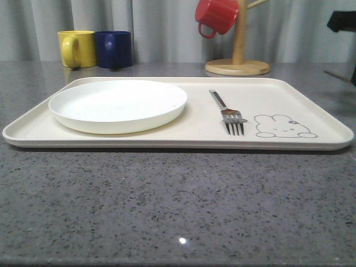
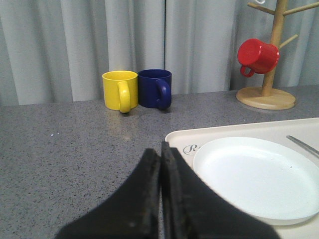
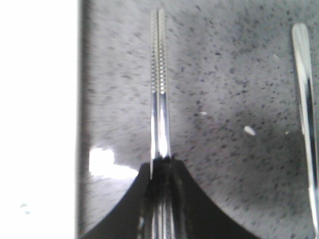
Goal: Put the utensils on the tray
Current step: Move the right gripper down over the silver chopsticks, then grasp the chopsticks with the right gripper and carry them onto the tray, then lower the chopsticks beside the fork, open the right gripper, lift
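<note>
The cream tray (image 1: 311, 105) lies across the grey table with a rabbit drawing (image 1: 283, 127) near its right end. The white plate (image 1: 118, 104) rests on its left half and the silver fork (image 1: 228, 113) right of the middle, tines toward the front. My left gripper (image 2: 161, 149) is shut with nothing in it, high over the table beside the tray's corner (image 2: 174, 137) and the plate (image 2: 259, 177). My right gripper (image 3: 162, 162) is shut on the pair of flat metal chopsticks (image 3: 158, 74), which stick out over bare table beside the tray's bright edge (image 3: 40, 99). A slim silver handle (image 3: 305, 99), perhaps the spoon's, lies nearby.
A yellow mug (image 1: 77, 48) and a blue mug (image 1: 114, 49) stand behind the tray at the back left. A red mug (image 1: 217, 15) hangs on the wooden mug stand (image 1: 238, 67) at the back right. A grey curtain closes the back. Bare table stretches in front of the tray.
</note>
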Controlling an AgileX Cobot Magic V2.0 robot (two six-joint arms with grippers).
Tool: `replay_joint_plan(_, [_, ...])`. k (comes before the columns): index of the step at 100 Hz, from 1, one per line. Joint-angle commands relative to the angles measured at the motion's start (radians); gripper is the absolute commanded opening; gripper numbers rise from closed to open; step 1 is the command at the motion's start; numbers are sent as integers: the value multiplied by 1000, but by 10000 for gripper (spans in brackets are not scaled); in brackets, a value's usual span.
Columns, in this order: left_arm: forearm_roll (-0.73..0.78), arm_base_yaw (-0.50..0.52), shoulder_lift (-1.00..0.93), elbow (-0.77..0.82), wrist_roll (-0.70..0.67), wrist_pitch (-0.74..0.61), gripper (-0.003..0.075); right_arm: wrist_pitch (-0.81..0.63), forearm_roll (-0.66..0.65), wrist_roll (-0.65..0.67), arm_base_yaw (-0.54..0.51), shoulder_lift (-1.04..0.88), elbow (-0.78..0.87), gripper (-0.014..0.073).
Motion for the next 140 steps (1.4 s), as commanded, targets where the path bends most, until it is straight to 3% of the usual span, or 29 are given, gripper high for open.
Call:
replay_joint_plan(1, [-5, -8, 7, -27, 2, -83, -18, 0, 28, 45, 29, -86, -46, -55])
replay_joint_plan(20, [-5, -8, 7, -27, 2, -83, -18, -55, 5, 175, 163, -120, -49, -55])
replay_joint_plan(42, [-5, -8, 7, -27, 2, -83, -18, -168, -164, 431, 352, -84, -48, -55])
replay_joint_plan(60, [-5, -8, 7, -27, 2, -83, -18, -219, -267, 593, 418, -27, -48, -55])
replay_joint_plan(115, [-5, -8, 7, -27, 2, -83, -18, -251, -265, 634, 420, 73, -48, -50])
replay_joint_plan(140, [-5, -8, 7, -27, 2, -83, -18, -250, -265, 634, 420, 92, -48, 106])
